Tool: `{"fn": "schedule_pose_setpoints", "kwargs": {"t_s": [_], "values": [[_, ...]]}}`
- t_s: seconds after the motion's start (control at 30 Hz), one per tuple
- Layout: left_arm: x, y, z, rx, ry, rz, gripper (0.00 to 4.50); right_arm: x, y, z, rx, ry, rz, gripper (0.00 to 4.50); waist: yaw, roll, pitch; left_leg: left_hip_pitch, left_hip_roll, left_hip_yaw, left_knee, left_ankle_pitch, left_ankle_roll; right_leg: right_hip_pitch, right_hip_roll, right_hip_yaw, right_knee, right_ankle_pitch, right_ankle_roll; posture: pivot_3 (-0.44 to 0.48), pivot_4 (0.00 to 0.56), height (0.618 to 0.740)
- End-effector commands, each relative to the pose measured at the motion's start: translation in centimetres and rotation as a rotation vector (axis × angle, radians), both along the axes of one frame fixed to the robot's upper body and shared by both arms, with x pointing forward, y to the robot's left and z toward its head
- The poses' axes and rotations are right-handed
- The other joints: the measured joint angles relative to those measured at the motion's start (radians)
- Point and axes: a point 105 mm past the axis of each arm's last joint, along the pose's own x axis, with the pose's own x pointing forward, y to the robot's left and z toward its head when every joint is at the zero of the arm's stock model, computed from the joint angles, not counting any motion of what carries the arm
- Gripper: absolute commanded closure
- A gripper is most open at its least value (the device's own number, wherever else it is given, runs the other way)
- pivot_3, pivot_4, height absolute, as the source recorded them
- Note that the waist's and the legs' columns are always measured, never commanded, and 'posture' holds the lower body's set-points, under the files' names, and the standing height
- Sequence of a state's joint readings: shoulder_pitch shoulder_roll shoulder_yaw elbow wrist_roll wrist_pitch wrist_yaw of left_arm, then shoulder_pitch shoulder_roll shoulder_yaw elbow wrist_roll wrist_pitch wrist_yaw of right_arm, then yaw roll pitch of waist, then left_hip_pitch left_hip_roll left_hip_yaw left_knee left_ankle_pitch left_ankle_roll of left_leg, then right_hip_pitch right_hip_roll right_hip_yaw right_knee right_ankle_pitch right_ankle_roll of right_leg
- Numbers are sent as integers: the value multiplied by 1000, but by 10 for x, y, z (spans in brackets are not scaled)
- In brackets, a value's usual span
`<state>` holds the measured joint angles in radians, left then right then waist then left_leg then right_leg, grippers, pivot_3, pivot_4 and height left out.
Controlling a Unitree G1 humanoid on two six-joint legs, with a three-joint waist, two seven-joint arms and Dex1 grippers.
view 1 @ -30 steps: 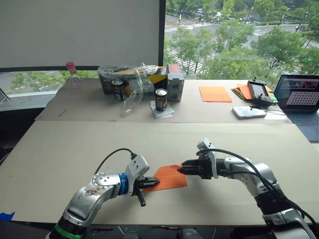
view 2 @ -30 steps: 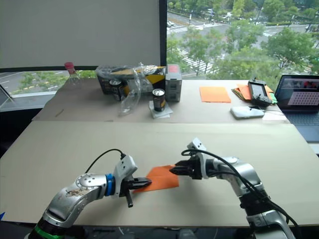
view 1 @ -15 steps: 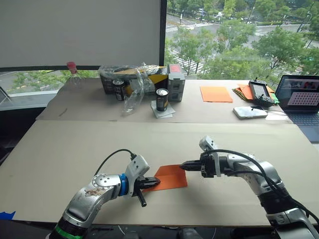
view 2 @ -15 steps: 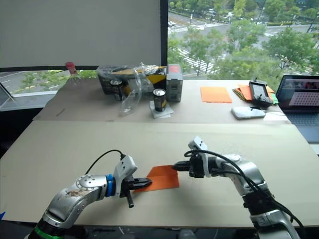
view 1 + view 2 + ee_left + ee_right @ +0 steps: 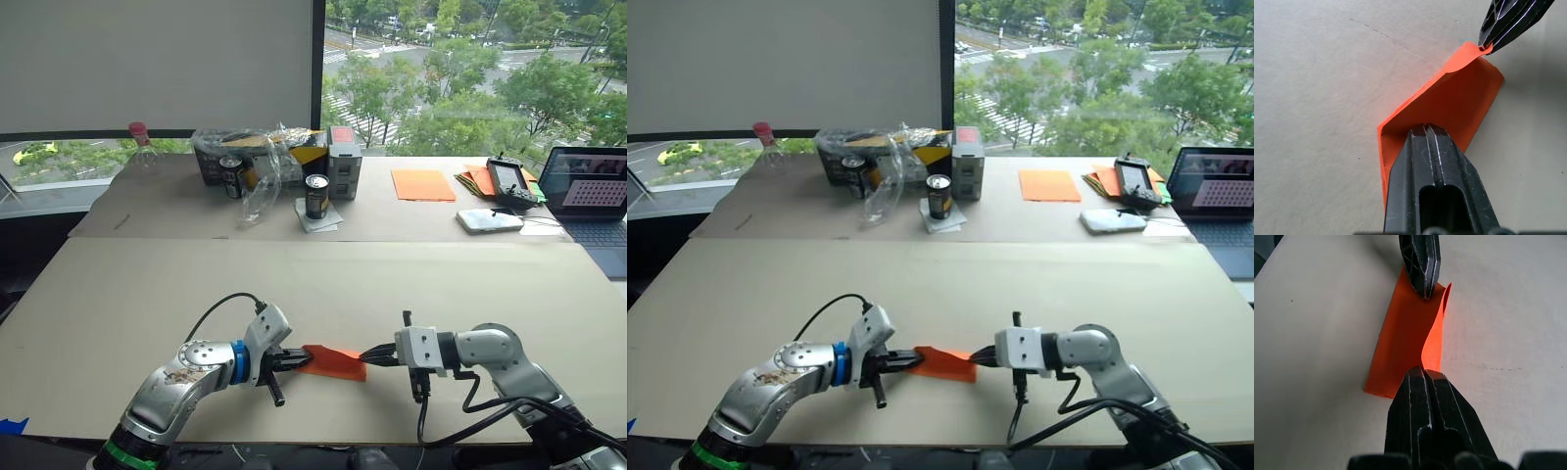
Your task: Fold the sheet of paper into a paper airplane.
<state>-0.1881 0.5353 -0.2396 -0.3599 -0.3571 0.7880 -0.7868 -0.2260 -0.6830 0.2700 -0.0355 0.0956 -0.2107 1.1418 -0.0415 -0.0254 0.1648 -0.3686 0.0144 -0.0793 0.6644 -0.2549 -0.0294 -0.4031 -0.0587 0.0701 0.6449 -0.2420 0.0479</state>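
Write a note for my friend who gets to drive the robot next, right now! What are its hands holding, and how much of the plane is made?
Left gripper: jaws shut on the left end of the sheet of paper.
Right gripper: jaws shut on the right end of the same sheet.
The paper is folded over and held between both grippers, near the front edge of the table.
Done: at least one fold.
Left: the nose is pointed but there are no wings yet, so the wing folding remains.

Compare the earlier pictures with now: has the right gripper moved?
Yes. The right gripper has moved toward the table's near edge, away from the can, and is shut on the paper.
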Motion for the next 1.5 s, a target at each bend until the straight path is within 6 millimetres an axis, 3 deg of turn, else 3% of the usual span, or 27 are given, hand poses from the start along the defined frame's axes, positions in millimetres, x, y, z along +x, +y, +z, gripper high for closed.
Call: {"fn": "schedule_pose_setpoints", "kwargs": {"t_s": [0.03, 0.43, 0.93, 1.13, 1.23, 1.3, 1.43, 1.5], "values": [[-2, 3, -9, 36, 35, -2, 4500, -11, 11, 2, 36, 65, 14, 4451, 0, 0, 0, 0, 0, 0, 0, 0, 0, 0, 0, 0, 0, 0, 0, 0, 150, 730], [-4, 2, -9, 31, 51, 7, 4500, -15, 21, -15, 8, 170, -62, 4451, -2, 0, 0, 1, 0, 0, 0, 0, 0, 0, 0, 0, 0, -2, 3, 0, 150, 730], [-4, 21, -7, 48, 87, 35, 4500, -37, 24, -34, -97, 273, 33, 4451, -5, 0, 0, 3, 1, 0, -3, 0, 0, 0, 1, 0, 0, -3, 2, 0, 150, 730], [4, 32, 20, -67, 109, 96, 4500, -41, 31, -46, -111, 295, 45, 4451, -7, 0, -1, 3, 2, 0, -4, 0, 0, 0, 1, 0, 1, -5, 4, 0, 150, 730], [13, 39, 63, -263, 82, 99, 4500, -40, 33, -50, -115, 303, 35, 4451, -7, -1, 0, 4, 3, 0, -4, 0, 0, 0, 3, 0, 1, -5, 4, 0, 150, 730], [17, 37, 81, -334, 64, 86, 4500, -37, 33, -52, -120, 300, 22, 4451, -6, -2, -1, 4, 3, -1, -4, 0, 0, 0, 3, -1, 2, -5, 4, 0, 150, 730], [16, 23, 76, -274, 58, 34, 4500, -34, 34, -53, -124, 294, 13, 4451, -14, -2, -1, 11, 3, 0, -6, 0, 0, 7, 3, 0, 1, -5, 4, 0, 150, 730], [16, 8, 56, -173, 52, -3, 4500, -33, 33, -53, -129, 292, 1, 4451, -17, -2, -1, 16, 3, 0, -7, -1, -1, 12, 3, 0, 0, -7, 4, 0, 150, 730]]}}
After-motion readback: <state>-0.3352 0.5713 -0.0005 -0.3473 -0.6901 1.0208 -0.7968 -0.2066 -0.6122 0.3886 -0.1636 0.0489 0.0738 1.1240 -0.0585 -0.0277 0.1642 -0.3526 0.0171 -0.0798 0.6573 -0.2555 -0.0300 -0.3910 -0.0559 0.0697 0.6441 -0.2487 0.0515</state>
